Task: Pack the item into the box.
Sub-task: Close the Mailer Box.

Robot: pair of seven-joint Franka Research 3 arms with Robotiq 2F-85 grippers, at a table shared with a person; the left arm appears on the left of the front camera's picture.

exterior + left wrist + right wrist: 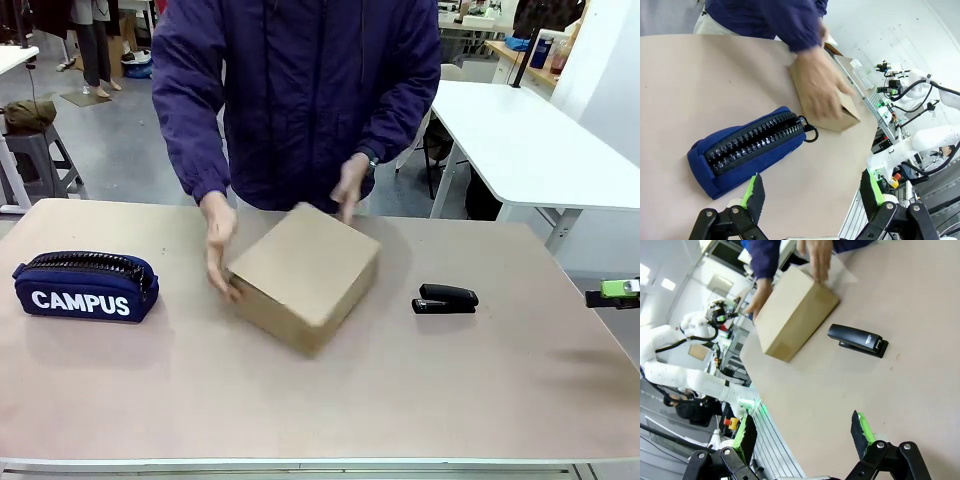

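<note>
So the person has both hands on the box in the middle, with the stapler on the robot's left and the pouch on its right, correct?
Sides are swapped. The front view shows the stapler on the robot's right of the box and the pouch on its left; both hands are on the box.

On your worktop [480, 390], pale and pinkish, you have a navy zip pouch [86, 286] lying at the left side, its white "CAMPUS" lettering facing you and its black zipper running along the top. A black stapler [445, 298] lies flat toward the right side, well apart from the pouch. Beyond the worktop you can see a white table [530, 140] at the back right and a grey stool [35, 150] at the far left.
</note>
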